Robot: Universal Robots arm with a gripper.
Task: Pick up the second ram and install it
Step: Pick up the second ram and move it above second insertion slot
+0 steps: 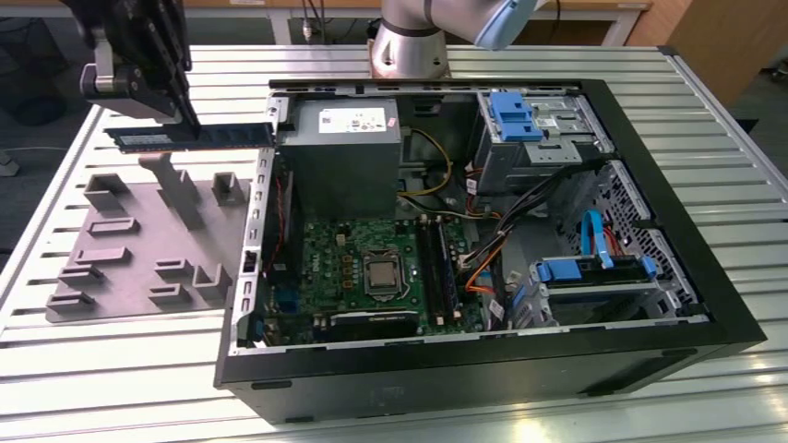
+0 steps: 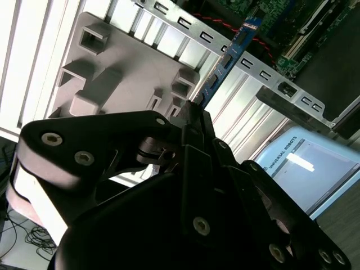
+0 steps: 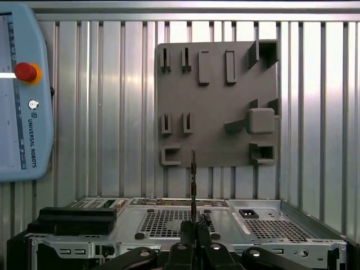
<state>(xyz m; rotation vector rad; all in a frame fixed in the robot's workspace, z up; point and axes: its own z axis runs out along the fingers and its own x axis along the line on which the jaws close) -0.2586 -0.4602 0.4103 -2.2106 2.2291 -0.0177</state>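
Clamping the ram stick [image 1: 228, 134] by its flat faces, the gripper [image 1: 187, 122] is hanging over the gray holder tray [image 1: 124, 249], fingers [image 2: 194, 121] pressed tight on the board, which is sticking out beyond the fingertips toward the open computer case [image 1: 493, 374]. Since the fingers are pinching only a narrow patch, the thin stick is likely risking a tilt or slip. That would leave its far end catching the case wall or meeting the black slots [image 1: 434, 268] crooked.

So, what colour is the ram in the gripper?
The ram is blue; second wrist view shows it best.
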